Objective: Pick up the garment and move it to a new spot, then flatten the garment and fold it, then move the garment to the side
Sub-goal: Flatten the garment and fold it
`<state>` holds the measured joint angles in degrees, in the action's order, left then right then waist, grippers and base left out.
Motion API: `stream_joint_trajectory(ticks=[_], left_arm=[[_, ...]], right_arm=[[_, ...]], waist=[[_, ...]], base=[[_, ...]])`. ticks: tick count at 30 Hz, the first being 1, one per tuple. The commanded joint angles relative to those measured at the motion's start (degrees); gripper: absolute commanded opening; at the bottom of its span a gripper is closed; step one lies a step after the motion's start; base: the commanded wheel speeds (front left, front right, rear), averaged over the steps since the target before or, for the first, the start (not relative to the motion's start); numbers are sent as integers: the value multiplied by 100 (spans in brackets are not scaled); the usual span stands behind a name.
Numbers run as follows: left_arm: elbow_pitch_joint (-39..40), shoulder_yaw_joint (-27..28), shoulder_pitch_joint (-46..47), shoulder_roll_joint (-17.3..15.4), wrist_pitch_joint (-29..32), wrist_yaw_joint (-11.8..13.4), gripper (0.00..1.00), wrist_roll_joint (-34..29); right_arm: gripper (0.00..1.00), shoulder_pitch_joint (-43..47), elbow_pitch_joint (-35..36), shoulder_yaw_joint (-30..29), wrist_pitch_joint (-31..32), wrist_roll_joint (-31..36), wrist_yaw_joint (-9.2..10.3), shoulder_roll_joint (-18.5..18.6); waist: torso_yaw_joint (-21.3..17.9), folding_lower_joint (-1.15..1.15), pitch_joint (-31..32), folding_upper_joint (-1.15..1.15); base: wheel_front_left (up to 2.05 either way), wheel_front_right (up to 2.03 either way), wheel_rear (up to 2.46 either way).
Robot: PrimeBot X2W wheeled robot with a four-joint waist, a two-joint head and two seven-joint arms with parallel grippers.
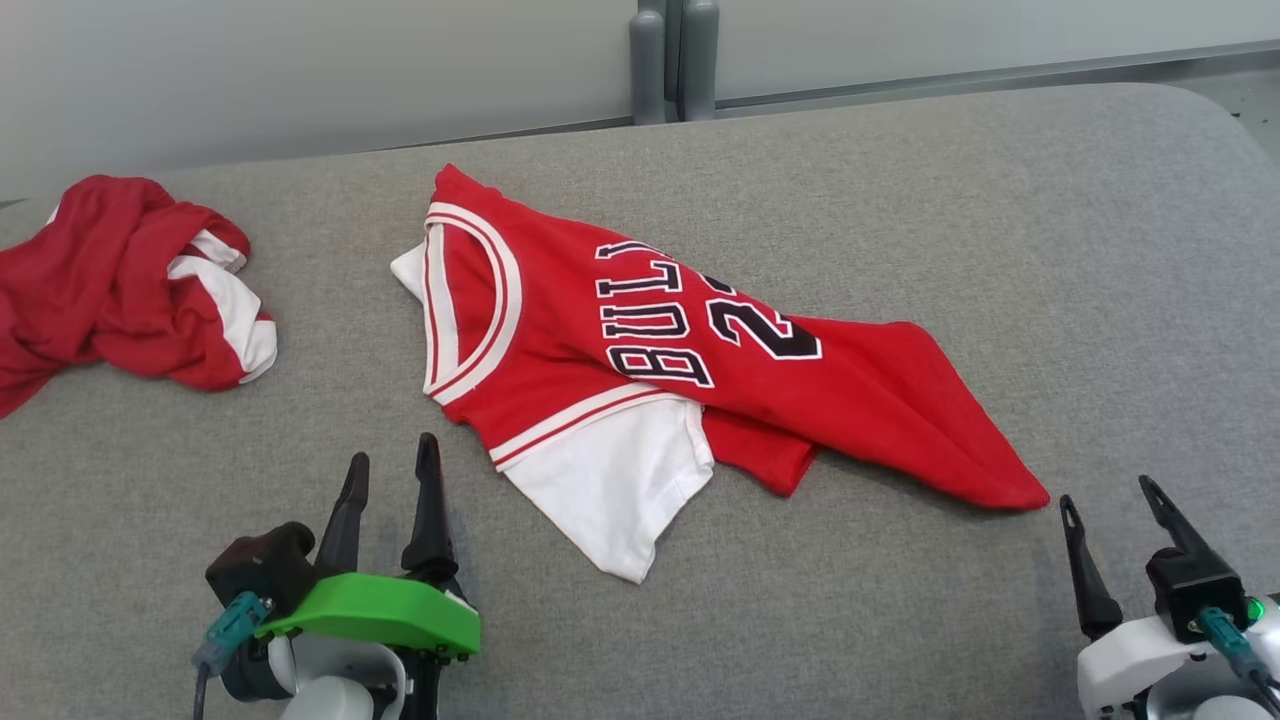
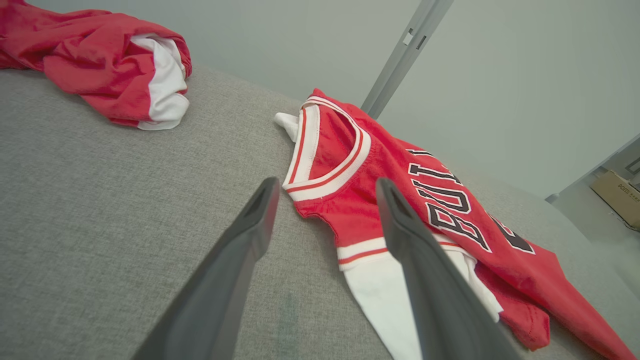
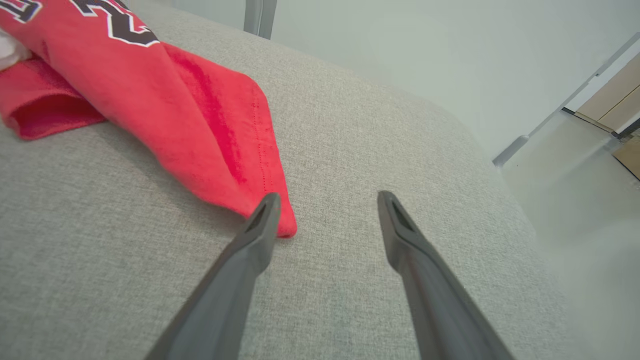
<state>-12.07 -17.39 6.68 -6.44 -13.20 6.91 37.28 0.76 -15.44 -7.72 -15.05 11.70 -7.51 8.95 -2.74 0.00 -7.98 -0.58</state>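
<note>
A red basketball jersey [image 1: 640,350] with white trim, black lettering and a white sleeve lies rumpled across the middle of the grey table [image 1: 900,200]. Its collar points left and its hem corner reaches toward the right. My left gripper [image 1: 393,460] stands open just left of the white sleeve, nothing between its fingers. In the left wrist view the jersey [image 2: 350,200] lies ahead of the open gripper [image 2: 325,187]. My right gripper [image 1: 1105,487] is open just right of the hem corner. In the right wrist view the hem corner [image 3: 240,150] lies beside the left fingertip [image 3: 267,205].
A second red and white garment [image 1: 120,280] lies bunched at the table's left edge, also seen as the bunched garment [image 2: 110,65] in the left wrist view. A grey post [image 1: 675,55] stands behind the table. The table's right edge drops to the floor [image 3: 575,175].
</note>
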Motion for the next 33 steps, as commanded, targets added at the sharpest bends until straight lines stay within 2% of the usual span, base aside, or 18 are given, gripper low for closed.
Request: stream_joint_trajectory(ticks=[1, 13, 23, 33], left_arm=[[35, 27, -87, -60, -35, 24, 100, 62], [282, -30, -302, -132, -97, 77, 100, -106], [333, -11, -607, -262, -169, 247, 100, -479], [417, 129, -844, -224, -205, 236, 100, -789]], right_arm=[[100, 58, 144, -62, -17, -73, 3, 16], [100, -251, 708, -303, -17, -305, 3, -315], [100, -562, 595, 152, -17, -621, 3, -512], [100, -561, 486, 390, -17, -825, 3, -589]], waist=[[-46, 0, 33, 58], [-38, 0, 203, 58], [132, 0, 367, 58], [212, 0, 581, 58]], base=[[0, 0, 0], [0, 0, 0], [0, 0, 0], [0, 0, 0]])
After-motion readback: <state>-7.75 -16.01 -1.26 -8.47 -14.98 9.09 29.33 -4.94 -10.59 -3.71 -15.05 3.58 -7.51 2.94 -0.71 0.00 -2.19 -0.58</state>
